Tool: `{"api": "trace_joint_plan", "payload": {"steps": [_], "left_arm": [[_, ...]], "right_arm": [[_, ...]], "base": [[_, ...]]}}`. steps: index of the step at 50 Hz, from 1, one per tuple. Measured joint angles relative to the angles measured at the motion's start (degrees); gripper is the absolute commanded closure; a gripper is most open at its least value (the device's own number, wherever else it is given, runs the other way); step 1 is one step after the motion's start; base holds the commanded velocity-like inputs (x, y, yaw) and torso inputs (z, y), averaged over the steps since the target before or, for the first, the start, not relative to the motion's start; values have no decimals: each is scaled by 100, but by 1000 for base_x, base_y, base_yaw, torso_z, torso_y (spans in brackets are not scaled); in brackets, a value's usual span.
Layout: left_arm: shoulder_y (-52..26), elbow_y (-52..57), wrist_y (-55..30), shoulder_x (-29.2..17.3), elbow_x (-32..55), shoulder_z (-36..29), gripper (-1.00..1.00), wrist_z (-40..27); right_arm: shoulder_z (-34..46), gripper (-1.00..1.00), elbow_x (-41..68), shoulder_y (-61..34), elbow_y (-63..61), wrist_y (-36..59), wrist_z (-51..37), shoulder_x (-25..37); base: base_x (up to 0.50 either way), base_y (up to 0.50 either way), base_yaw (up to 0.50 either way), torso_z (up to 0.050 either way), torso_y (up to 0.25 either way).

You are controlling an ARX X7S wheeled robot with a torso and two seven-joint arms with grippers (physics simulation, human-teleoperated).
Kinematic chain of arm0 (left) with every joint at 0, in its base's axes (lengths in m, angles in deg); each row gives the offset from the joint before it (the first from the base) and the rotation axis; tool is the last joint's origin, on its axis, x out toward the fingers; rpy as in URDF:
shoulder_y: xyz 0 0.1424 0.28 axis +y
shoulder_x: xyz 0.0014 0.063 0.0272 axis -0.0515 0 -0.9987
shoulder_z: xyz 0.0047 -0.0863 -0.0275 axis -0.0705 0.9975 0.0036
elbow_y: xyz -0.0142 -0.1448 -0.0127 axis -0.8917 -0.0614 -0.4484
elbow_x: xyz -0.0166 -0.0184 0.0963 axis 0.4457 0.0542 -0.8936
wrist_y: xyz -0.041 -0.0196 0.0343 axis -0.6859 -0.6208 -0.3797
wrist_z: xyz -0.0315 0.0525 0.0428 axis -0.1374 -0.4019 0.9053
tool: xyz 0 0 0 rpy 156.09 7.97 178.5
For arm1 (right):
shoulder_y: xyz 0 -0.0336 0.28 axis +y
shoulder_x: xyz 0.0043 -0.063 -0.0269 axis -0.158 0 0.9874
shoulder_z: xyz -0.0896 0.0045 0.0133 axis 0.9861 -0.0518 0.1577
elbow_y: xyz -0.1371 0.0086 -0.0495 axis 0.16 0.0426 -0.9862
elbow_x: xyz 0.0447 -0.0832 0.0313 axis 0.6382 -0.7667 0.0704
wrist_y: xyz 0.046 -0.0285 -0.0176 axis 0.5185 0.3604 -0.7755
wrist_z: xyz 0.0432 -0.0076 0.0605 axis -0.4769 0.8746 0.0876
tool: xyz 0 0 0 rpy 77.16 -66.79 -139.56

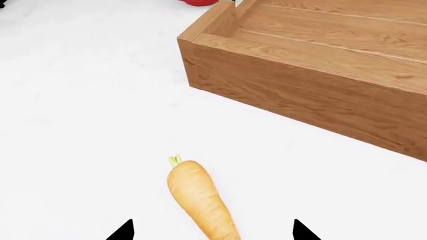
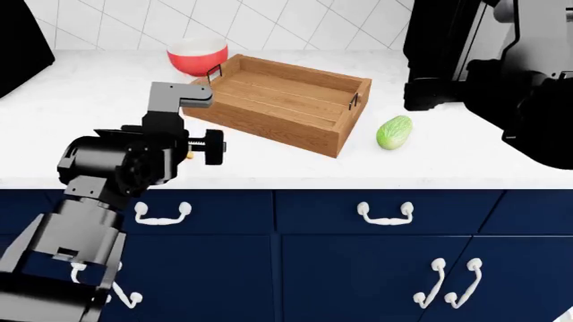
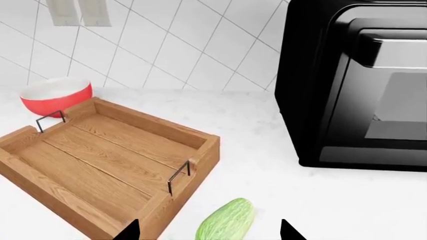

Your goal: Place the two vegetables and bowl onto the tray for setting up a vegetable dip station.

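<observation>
While both pincers hover spread, the left (image 1: 213, 231) straddles the carrot (image 1: 199, 197), the right (image 3: 208, 231) the cucumber (image 3: 227, 220).

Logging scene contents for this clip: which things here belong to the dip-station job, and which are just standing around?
Job:
carrot
green vegetable
bowl
tray

Bystanders:
black oven
blue cabinet drawers

The wooden tray (image 2: 284, 102) sits mid-counter. A red bowl (image 2: 197, 56) touches its ten o'clock corner. A green cucumber (image 2: 393, 132) lies at four o'clock.
</observation>
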Motion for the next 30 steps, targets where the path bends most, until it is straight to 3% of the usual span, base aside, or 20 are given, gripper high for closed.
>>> {"api": "trace_joint_plan", "payload": {"steps": [30], "left_arm": [[-158, -1271, 821, 308, -295, -229, -100, 391]], "right_arm": [[-22, -100, 51, 133, -67, -73, -16, 89]], "base": [[0, 0, 0, 0, 0]]}}
